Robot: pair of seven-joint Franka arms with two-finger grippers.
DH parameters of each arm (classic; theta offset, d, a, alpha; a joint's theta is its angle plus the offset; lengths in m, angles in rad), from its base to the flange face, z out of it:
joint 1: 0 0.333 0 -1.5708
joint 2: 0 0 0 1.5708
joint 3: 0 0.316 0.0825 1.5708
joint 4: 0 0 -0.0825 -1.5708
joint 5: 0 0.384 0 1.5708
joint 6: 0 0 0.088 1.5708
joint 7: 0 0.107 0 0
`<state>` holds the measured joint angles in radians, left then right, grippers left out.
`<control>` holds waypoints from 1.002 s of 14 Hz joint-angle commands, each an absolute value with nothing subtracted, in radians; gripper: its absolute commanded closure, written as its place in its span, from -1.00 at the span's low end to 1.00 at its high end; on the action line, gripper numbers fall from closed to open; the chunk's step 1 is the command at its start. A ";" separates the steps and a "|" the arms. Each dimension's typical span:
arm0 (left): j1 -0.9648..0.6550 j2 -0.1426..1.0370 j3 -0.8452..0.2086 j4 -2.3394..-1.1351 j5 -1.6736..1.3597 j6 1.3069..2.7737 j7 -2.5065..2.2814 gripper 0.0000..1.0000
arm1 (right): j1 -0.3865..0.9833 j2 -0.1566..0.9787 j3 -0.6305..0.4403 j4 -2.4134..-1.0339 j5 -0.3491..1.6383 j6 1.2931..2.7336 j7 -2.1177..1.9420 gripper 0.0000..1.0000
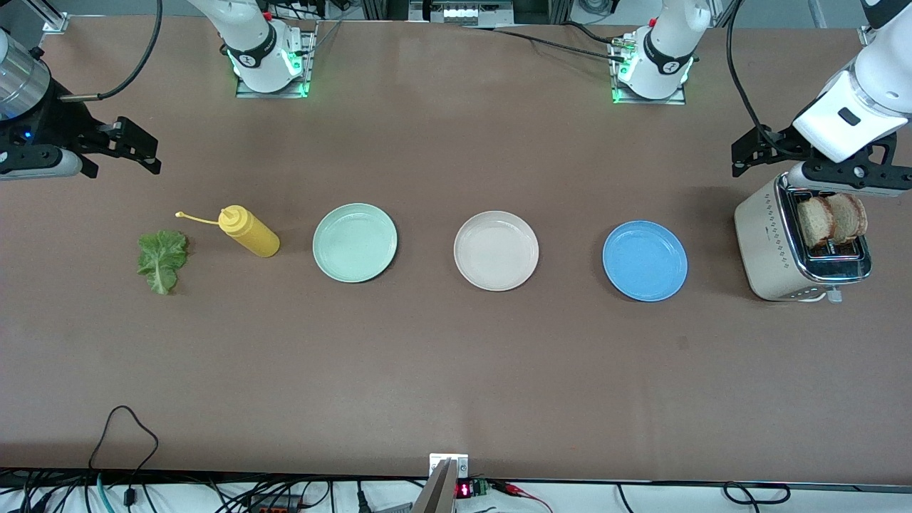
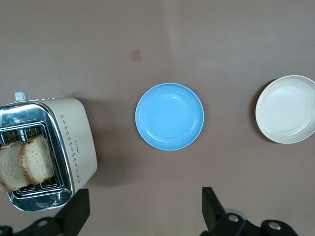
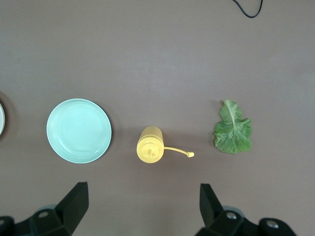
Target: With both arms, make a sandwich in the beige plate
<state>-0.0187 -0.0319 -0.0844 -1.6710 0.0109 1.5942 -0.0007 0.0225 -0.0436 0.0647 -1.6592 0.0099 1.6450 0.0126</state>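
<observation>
At the table's left-arm end we have two bread slices (image 1: 832, 219) standing in the toaster (image 1: 773, 246); the left gripper (image 1: 755, 153) hovers beside it, fingers apart and empty. We should pinch one slice by its crust, lift straight up, then carry it to the beige plate (image 1: 496, 250) mid-table. Over the opposite end, the right gripper (image 1: 132, 146) hangs spread wide above bare table by the lettuce leaf (image 1: 162, 260).

Bright, even overhead light, soft short shadows beside objects, all views sharp.

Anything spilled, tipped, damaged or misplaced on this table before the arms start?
Nothing stands out. The mustard bottle stands upright with its cap hanging off on its tether, no spill. The lettuce lies flat, the bread sits in the toaster, and the beige plate is bare.
</observation>
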 commanded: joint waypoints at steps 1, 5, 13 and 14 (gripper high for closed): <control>-0.011 -0.028 -0.089 -1.674 0.018 1.595 0.003 -1.00 | 0.021 -0.049 0.064 -1.655 0.026 1.644 -0.005 -1.00; -0.011 -0.028 -0.084 -1.674 0.021 1.591 -0.002 -1.00 | 0.021 -0.049 0.064 -1.655 0.026 1.644 -0.003 -1.00; -0.012 -0.009 -0.089 -1.657 0.014 1.451 -0.020 -1.00 | 0.021 -0.049 0.064 -1.658 0.026 1.649 -0.003 -1.00; -0.012 0.020 -0.086 -1.619 0.015 1.448 -0.018 -1.00 | 0.021 -0.049 0.064 -1.658 0.026 1.649 -0.003 -1.00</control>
<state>-0.0144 -0.0219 -0.0828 -1.6724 0.0109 1.4682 -0.0134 0.0225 -0.0436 0.0647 -1.6592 0.0100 1.6453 0.0126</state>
